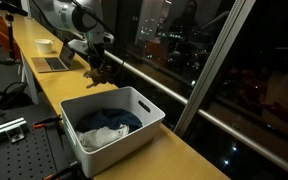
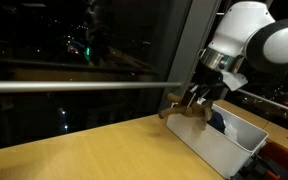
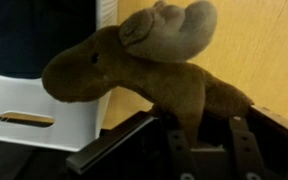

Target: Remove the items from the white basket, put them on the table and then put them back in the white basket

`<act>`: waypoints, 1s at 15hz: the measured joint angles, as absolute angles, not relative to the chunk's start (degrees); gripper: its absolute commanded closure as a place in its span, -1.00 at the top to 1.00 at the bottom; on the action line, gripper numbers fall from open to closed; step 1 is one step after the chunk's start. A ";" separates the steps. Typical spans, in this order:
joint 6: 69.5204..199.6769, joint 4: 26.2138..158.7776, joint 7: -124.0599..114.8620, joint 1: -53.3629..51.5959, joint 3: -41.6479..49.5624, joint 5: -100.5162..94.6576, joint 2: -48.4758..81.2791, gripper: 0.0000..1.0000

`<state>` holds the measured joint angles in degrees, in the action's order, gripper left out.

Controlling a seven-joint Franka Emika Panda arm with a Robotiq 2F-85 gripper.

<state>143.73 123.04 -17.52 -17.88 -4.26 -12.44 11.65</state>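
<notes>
My gripper [image 3: 189,135] is shut on a brown plush moose [image 3: 134,65] and holds it in the air above the wooden table, just beyond the white basket [image 1: 144,105]. The moose also shows in both exterior views [image 1: 102,68] [image 2: 181,104], hanging under the gripper [image 1: 97,60] [image 2: 199,100]. The basket [image 2: 224,145] holds dark blue and white cloth items [image 1: 104,127]. In the wrist view a corner of the basket [image 3: 34,105] with its handle slot lies at the left, below the moose's snout.
An open laptop [image 1: 52,62] and a white cup [image 1: 44,45] stand farther along the wooden table [image 1: 174,150]. A dark window with a metal rail [image 2: 74,86] runs along the table's edge. A metal perforated bench [image 1: 14,150] lies beside the basket.
</notes>
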 measured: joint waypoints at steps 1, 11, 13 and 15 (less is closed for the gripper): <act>142.34 123.25 -17.90 -17.21 -4.02 -13.26 8.79 -0.94; 133.03 126.38 -10.61 -2.67 -1.14 -10.76 -10.73 -0.67; 133.03 126.92 -9.83 -1.25 -0.68 -9.90 -10.85 -0.17; 133.07 127.60 -9.61 -0.53 -0.52 -9.09 -10.82 -0.03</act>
